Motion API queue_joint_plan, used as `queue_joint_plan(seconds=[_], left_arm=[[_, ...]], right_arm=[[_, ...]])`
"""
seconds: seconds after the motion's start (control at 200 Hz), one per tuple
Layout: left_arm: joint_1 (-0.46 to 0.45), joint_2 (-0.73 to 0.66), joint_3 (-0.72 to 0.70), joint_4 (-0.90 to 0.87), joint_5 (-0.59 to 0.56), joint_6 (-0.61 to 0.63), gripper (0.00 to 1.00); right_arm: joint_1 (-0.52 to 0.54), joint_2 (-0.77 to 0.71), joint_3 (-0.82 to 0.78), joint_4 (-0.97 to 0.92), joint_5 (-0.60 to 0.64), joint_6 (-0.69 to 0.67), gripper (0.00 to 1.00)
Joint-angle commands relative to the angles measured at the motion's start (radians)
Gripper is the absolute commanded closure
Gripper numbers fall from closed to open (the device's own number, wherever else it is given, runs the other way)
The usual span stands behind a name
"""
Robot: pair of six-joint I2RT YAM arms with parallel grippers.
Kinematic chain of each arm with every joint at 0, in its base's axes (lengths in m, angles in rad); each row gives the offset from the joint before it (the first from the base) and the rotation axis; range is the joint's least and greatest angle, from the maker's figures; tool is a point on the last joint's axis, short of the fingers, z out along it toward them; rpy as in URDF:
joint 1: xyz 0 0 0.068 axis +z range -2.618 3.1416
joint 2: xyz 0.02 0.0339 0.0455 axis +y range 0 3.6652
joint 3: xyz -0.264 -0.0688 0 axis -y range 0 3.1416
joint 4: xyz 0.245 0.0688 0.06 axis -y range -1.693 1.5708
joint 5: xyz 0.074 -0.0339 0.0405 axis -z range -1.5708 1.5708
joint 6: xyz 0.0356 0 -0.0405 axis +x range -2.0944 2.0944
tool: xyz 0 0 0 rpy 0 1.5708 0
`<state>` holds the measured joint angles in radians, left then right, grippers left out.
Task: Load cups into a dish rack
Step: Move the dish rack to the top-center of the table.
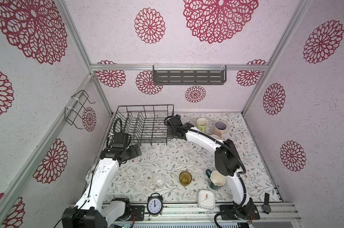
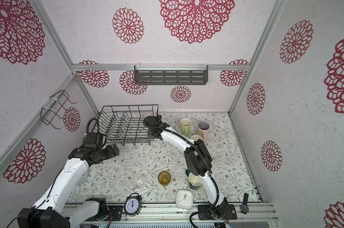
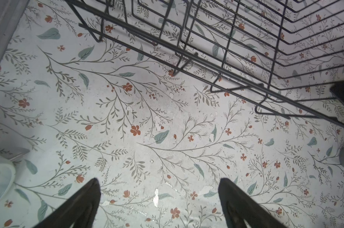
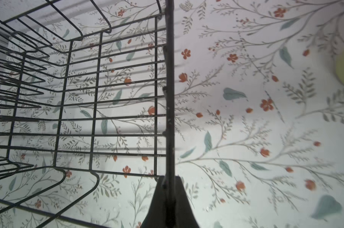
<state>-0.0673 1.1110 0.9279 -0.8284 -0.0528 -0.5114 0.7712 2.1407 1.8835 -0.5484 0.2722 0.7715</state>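
Note:
The black wire dish rack (image 1: 145,106) (image 2: 129,106) stands at the back left with nothing in it. My right gripper (image 1: 170,136) (image 4: 169,179) is shut on the rack's right rim wire (image 4: 169,98). My left gripper (image 1: 136,151) (image 3: 159,180) hangs open over bare table by the rack's front left corner (image 3: 226,59). A yellow-green mug (image 1: 201,124), a pink mug (image 1: 219,128) and a grey mug (image 1: 215,136), partly hidden by my right arm, stand right of the rack. A clear glass (image 1: 159,180), an amber tumbler (image 1: 185,178) and a dark teal mug (image 1: 216,179) stand near the front.
A black alarm clock (image 1: 155,205), a white alarm clock (image 1: 206,199) and a wristwatch (image 1: 266,205) sit along the front edge. A small wire holder (image 1: 76,110) hangs on the left wall, and a slotted shelf (image 1: 189,77) on the back wall.

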Motion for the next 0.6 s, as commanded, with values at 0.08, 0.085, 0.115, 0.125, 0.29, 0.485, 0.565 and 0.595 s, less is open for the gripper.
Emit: queue_joint_plan(seconds=[0.08, 0.085, 0.115, 0.125, 0.29, 0.485, 0.565, 0.595], left_arm=[[0.004, -0.037, -0.009, 0.021, -0.036, -0.013, 0.03], [0.004, -0.038, -0.009, 0.021, -0.036, -0.012, 0.03], [0.004, -0.043, -0.008, 0.021, -0.038, -0.015, 0.03], [0.004, -0.044, -0.008, 0.021, -0.039, -0.015, 0.03], [0.003, -0.121, -0.028, 0.067, -0.037, -0.014, 0.03], [0.003, -0.224, -0.074, 0.144, -0.022, -0.001, 0.03], [0.003, -0.239, -0.081, 0.156, -0.022, 0.001, 0.03], [0.003, -0.240, -0.081, 0.156, -0.021, 0.002, 0.03]], right_arm=[[-0.017, -0.199, -0.168, -0.074, 0.094, -0.025, 1.00], [-0.018, -0.203, -0.174, -0.074, 0.093, -0.025, 1.00], [-0.016, -0.220, -0.198, -0.074, 0.082, -0.023, 1.00], [-0.017, -0.226, -0.206, -0.074, 0.078, -0.024, 1.00], [-0.016, -0.317, -0.326, -0.060, 0.023, -0.076, 1.00], [-0.016, -0.414, -0.439, -0.044, -0.027, -0.134, 1.00], [-0.018, -0.443, -0.472, -0.044, -0.029, -0.178, 1.00], [-0.018, -0.451, -0.482, -0.047, -0.030, -0.193, 1.00]])
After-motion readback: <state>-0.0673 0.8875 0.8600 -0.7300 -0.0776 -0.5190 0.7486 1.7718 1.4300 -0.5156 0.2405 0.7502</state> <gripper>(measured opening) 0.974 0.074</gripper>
